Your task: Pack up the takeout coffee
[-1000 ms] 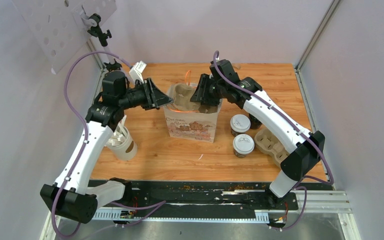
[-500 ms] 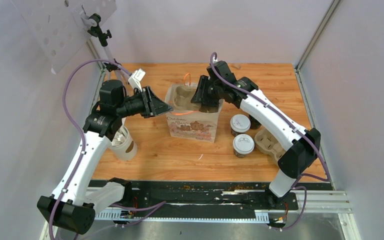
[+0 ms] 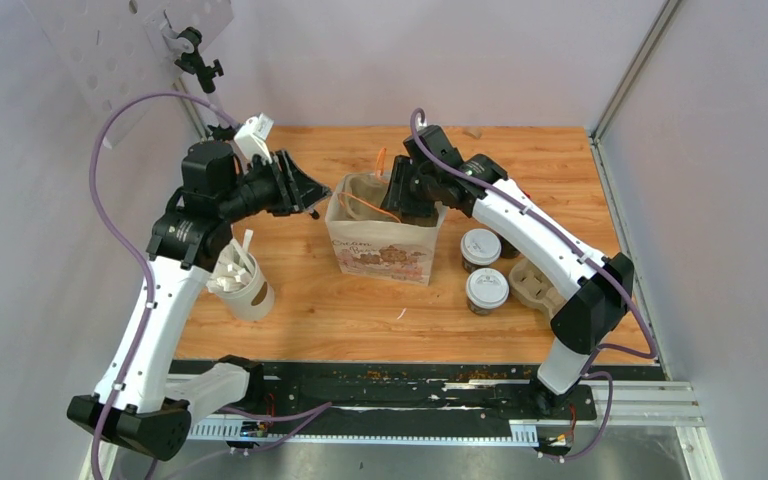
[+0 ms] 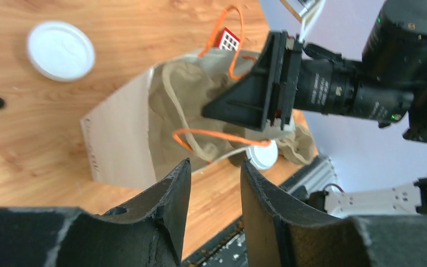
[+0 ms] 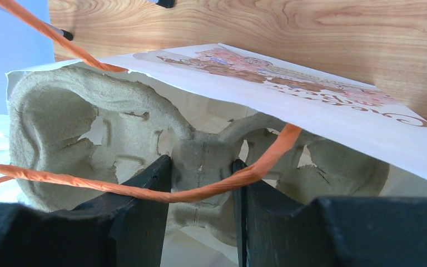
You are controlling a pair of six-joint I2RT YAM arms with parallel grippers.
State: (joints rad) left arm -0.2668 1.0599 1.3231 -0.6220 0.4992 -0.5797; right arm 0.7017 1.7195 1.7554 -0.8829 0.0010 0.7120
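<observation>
Two takeout coffee cups with white lids, one (image 3: 480, 247) behind the other (image 3: 487, 290), stand on the table right of the paper bag (image 3: 380, 252). A grey pulp cup carrier (image 5: 61, 111) sits inside the bag. My right gripper (image 5: 200, 162) reaches into the bag mouth and is shut on the carrier's middle ridge. An orange bag handle (image 5: 144, 192) lies across its fingers. My left gripper (image 3: 310, 198) hovers just left of the bag's rim, open and holding nothing. In the left wrist view its jaws (image 4: 214, 164) frame the bag's edge and a strip of table.
A second pulp carrier (image 3: 540, 285) lies right of the coffee cups. A lidless pale cup (image 3: 243, 285) stands by the left arm. A loose white lid (image 4: 61, 50) lies behind the bag. Walls close in left, right and behind.
My left gripper has drawn back up and left, away from the bag's left rim, and its jaws have widened a little. The right gripper has sunk slightly, still on the carrier.
</observation>
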